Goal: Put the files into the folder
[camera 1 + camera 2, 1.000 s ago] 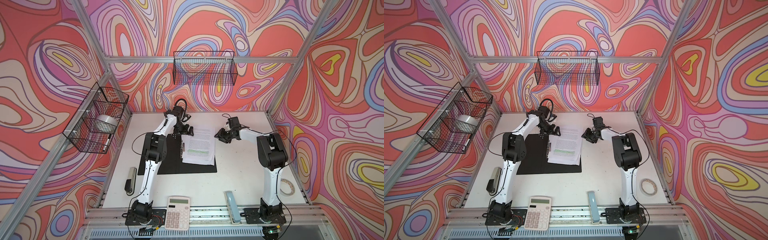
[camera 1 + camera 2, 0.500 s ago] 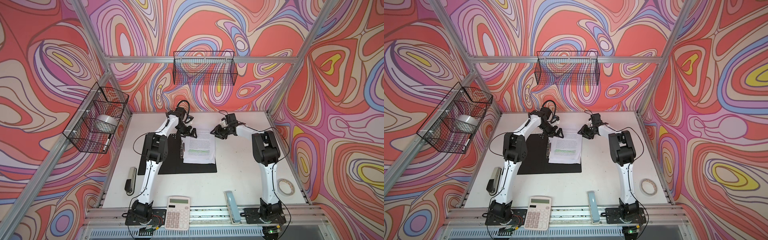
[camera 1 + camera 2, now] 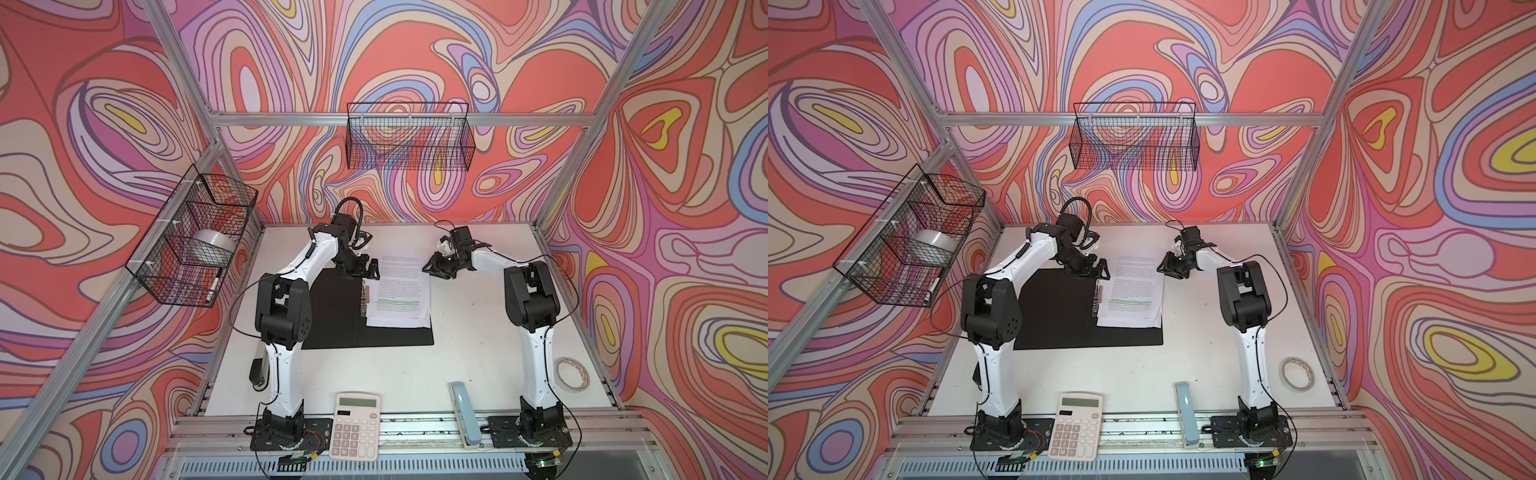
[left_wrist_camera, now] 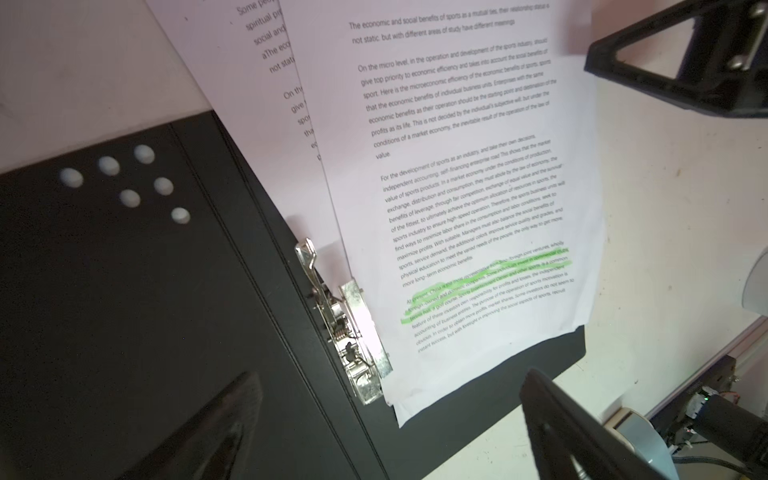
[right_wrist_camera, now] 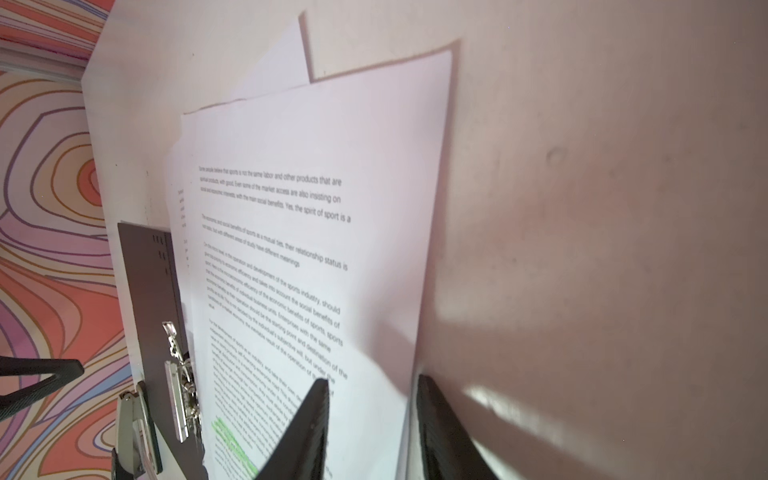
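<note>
Right wrist view: right gripper (image 5: 370,415) astride the outer edge of the files (image 5: 316,232), sheets not yet seated.
Jaws part-open, one finger on the printed page, the other at the sheet edge on the table (image 5: 602,208); not clamped on the paper. Left gripper (image 3: 366,271) spread wide and holding nothing, poised over the far end of the folder (image 3: 332,309), which lies open, black inside up. The files rest on its right half just beside the spine clip (image 4: 351,332); their far ends overhang the folder onto the table, and the sheets are fanned. Judged step: aligning the paper inside the folder. Next move calls for drawing the stack toward the near edge, keeping the sheets together, before the cover is closed.
</note>
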{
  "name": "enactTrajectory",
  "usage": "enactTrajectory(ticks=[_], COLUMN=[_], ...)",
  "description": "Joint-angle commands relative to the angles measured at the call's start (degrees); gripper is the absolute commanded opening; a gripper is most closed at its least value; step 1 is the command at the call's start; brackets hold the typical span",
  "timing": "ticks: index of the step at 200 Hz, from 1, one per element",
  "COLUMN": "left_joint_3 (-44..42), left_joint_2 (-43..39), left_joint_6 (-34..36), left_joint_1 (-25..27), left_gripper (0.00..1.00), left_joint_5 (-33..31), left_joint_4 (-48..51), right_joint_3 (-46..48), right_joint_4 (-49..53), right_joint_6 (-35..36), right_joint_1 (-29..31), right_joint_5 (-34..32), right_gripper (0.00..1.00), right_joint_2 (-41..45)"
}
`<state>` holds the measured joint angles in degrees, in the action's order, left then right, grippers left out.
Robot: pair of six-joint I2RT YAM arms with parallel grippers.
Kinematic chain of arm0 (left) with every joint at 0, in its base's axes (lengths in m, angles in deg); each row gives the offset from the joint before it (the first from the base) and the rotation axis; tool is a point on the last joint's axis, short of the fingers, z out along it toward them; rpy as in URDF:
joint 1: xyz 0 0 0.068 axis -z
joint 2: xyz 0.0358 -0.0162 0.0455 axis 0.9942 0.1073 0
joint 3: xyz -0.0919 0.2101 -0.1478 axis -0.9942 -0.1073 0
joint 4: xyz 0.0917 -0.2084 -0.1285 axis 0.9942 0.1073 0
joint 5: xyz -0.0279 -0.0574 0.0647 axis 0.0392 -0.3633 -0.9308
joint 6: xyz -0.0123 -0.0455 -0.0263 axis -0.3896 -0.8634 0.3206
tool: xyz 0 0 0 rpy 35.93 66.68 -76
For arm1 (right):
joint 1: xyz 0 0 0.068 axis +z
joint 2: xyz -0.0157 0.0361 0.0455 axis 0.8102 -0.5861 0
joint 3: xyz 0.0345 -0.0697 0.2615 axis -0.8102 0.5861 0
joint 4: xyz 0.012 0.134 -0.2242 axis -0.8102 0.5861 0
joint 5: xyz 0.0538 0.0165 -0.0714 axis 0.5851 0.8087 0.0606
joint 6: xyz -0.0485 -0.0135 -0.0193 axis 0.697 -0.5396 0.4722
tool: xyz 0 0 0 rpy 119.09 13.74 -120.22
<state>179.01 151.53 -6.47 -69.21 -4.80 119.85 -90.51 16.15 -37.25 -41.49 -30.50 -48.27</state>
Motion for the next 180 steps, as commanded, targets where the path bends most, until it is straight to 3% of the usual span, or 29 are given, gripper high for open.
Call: enactTrajectory(ticks=[1,56,109,180], left_joint_3=[-8.05,-12.09,-12.95,-15.59], left_joint_2=[-0.25,1.96,3.61,3.65], left_joint_6=[-0.46,-1.40,-1.17,-1.20], left_joint_1=[0.04,-0.05,0.22,2.29], left_gripper=[0.98,0.98,0.96,0.95], left_joint_5=[4.21,1.94,7.80,8.01], left_joint_4=[-6.80,-9.64,-10.36,-11.81], right_joint_3=[1.81,1.33,-5.06,-20.45], right_joint_4=[3.52,10.05,12.77,14.52], right_joint_6=[2.64,6.11,5.61,6.02], right_joint_1=[0.59,3.18,4.58,7.48], right_joint_5=[-1.65,-5.63,-15.18,-16.48], right_gripper=[0.37,0.39,0.43,0.44], right_joint_2=[2.27,5.15,7.92,-1.48])
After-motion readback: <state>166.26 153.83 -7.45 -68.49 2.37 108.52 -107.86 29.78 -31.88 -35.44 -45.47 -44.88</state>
